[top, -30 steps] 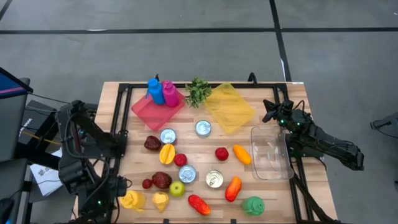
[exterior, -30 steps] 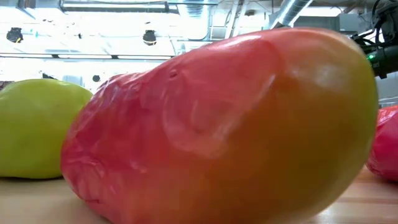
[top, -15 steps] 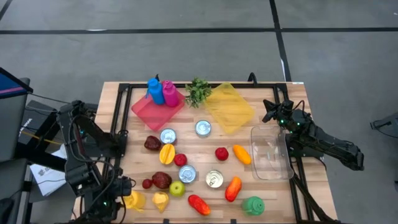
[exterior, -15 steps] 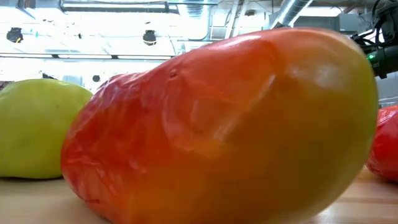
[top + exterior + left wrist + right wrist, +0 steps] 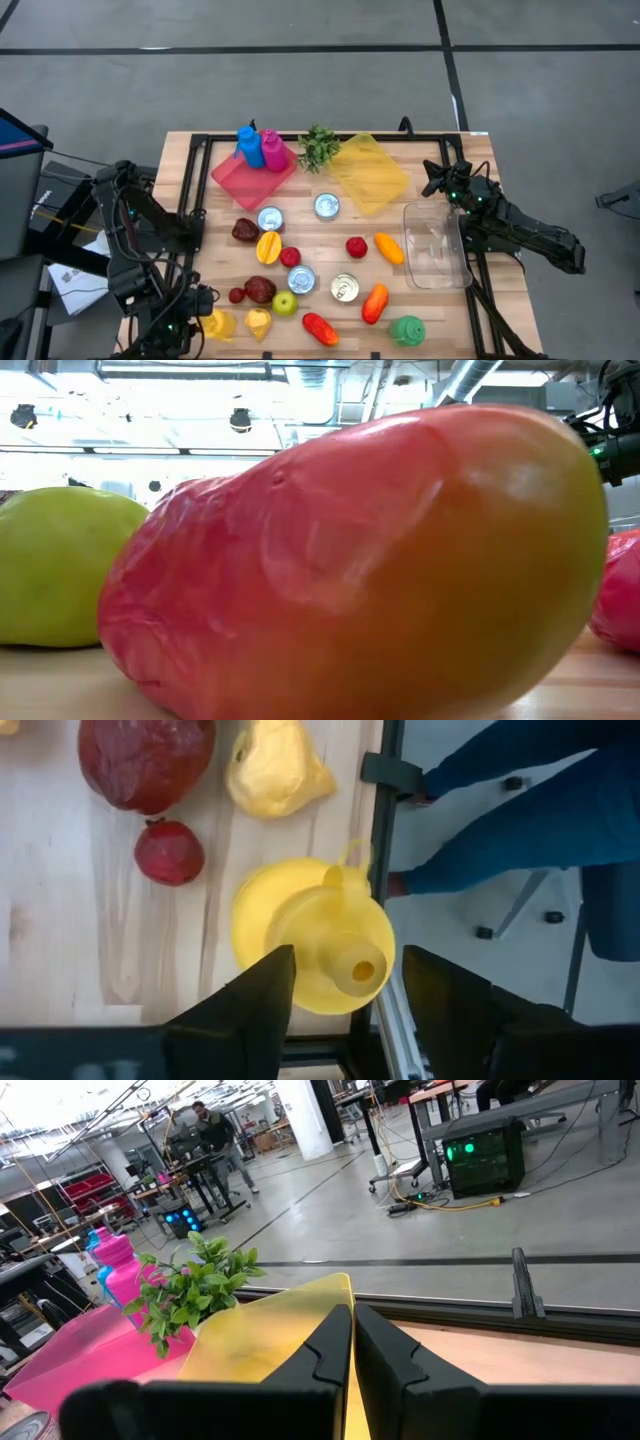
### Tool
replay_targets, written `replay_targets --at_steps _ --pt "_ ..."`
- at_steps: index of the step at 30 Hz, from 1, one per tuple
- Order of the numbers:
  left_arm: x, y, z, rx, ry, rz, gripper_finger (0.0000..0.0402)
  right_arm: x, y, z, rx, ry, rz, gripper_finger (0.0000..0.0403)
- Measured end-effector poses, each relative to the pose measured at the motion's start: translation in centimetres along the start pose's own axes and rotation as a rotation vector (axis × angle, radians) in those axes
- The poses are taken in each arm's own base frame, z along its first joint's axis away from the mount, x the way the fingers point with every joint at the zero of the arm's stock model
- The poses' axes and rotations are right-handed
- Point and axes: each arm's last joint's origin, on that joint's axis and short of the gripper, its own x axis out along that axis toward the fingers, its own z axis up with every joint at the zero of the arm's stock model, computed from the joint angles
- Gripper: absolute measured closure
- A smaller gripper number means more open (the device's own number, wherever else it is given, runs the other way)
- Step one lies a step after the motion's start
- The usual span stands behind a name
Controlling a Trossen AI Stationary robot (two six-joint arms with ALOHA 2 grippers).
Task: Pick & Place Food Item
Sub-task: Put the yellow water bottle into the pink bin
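Left end effector (image 5: 340, 982) is about half open right over the yellow jug (image 5: 314, 935) at the worktop (image 5: 60, 920) corner, next to the small red fruit (image 5: 169, 852) and yellow pear (image 5: 277, 770). Right end effector (image 5: 352, 1342) is clenched, parked by the yellow lid (image 5: 275, 1330)

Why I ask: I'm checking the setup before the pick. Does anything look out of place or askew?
Yes. The yellow plastic squeeze bottle sits at the wooden table's front left corner, its base resting on the wood inside the black rail. The left tool is open around it. The yellow square lid lies skewed.
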Motion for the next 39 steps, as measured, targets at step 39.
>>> replay_targets --at_steps 39 --pt "-7.2 6.1 2.7 -0.182 -0.358 -0.044 0.0358 0.0 -0.1 -0.1 -0.007 0.012 -0.006 0.039"
